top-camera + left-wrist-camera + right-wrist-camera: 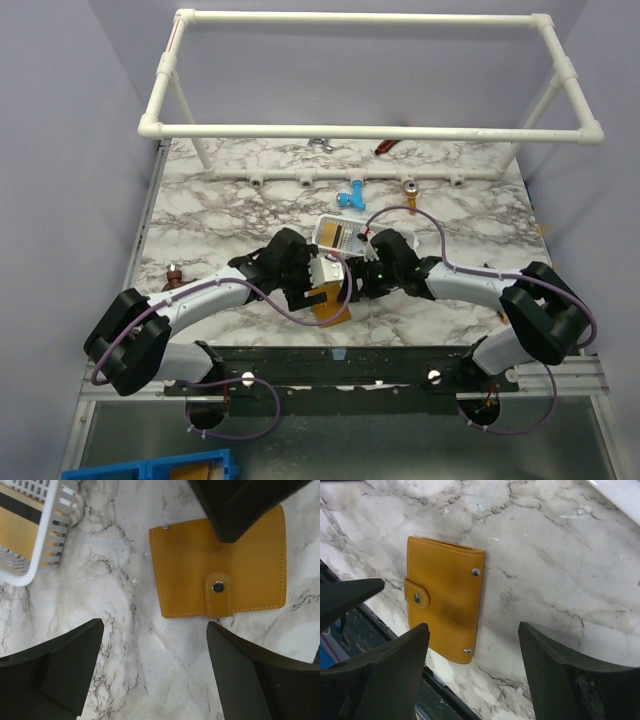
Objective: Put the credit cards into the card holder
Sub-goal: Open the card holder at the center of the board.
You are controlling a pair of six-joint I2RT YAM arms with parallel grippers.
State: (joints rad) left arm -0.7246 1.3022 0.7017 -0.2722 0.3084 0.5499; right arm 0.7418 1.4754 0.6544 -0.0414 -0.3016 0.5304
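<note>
White basket with cards, orange wallet closed

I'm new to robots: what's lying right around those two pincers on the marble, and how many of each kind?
Orange card holder: 1
White mesh basket: 1
Gold card showing in the basket: 1 (any others cannot be counted)
Pincers, both open: 2 (left pincer, right pincer)
Total: 5

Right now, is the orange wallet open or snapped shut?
Shut: the wallet lies folded flat on the table, its strap snapped down over the front.
</note>
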